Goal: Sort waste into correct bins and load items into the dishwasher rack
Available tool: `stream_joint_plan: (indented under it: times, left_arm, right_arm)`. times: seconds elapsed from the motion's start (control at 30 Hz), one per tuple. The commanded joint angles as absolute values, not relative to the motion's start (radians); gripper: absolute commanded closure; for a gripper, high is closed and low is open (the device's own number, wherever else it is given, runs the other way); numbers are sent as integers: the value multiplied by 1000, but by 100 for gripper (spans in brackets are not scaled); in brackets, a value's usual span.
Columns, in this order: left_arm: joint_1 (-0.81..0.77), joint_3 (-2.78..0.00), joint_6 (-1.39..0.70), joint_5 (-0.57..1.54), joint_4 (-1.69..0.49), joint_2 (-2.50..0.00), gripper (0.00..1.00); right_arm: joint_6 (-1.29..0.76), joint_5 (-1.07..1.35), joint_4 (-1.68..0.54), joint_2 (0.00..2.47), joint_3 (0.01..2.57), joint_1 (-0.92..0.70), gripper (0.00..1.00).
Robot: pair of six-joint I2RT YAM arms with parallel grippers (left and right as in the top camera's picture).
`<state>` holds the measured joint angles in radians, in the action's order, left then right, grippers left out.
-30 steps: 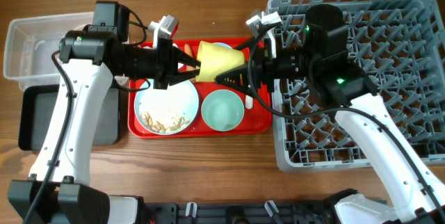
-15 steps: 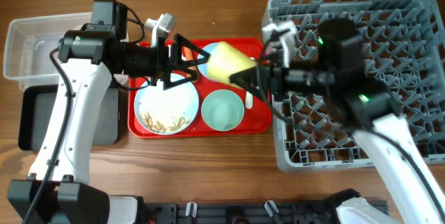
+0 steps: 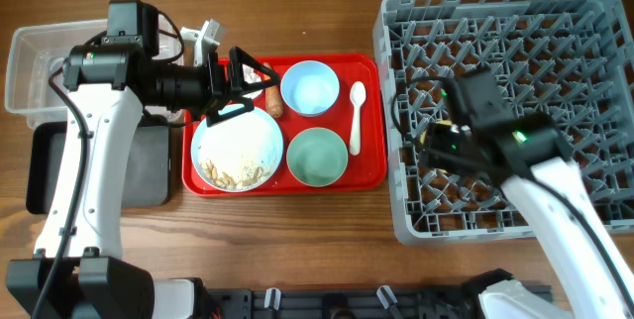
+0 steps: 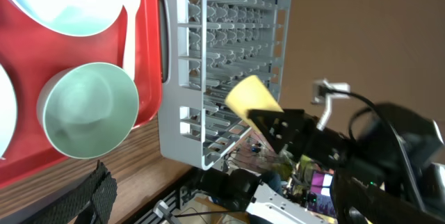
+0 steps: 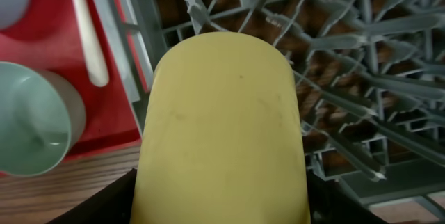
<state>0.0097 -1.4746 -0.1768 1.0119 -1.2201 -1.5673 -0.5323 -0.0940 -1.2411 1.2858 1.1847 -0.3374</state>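
Note:
The small yellow cup [image 5: 222, 126] fills the right wrist view, and my right gripper [image 5: 222, 210] is shut on it. It hangs over the near-left part of the grey dishwasher rack [image 3: 555, 52]; overhead, the right arm hides nearly all of the cup. My left gripper [image 3: 260, 86] stands open and empty over the back left of the red tray [image 3: 371, 175], above the orange carrot [image 3: 272, 103]. On that tray lie the pale blue plate [image 3: 236, 136] with rice scraps [image 3: 233, 171], the light blue bowl [image 3: 310, 86], the green bowl [image 3: 317, 156] and the white spoon [image 3: 356, 116].
At the far left stands the clear tub [image 3: 40, 61], and the black tray [image 3: 50, 170] lies in front of it. The rack's left wall runs right beside the red tray's right edge. Bare wooden table shows along the front.
The left gripper has let go of the yellow cup, opened and drawn back to the left. The right gripper has taken the cup and carried it right, over the rack.

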Motion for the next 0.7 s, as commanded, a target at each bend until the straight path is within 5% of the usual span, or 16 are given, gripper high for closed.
stream_joint_plan:
  times: [0.0,0.17,0.33,0.67]
  left_arm:
    - [14,-1480,-163,992,-1221,-1564,0]
    - [14,-1480,-163,986,-1239,-1564,0]
    - [45,-1497,-166,937,-1240,-1516,0]
    - [165,-1575,-427,-46,-1261,-1072,0]
  right_arm:
    - [-498,-48,-1187,1403,1185,-338,18]
    - [-465,24,-1190,1422,1215,-335,9]
    - [-295,175,-1084,1352,1365,-408,19]
    - [-501,35,-1023,1689,1325,-609,35]
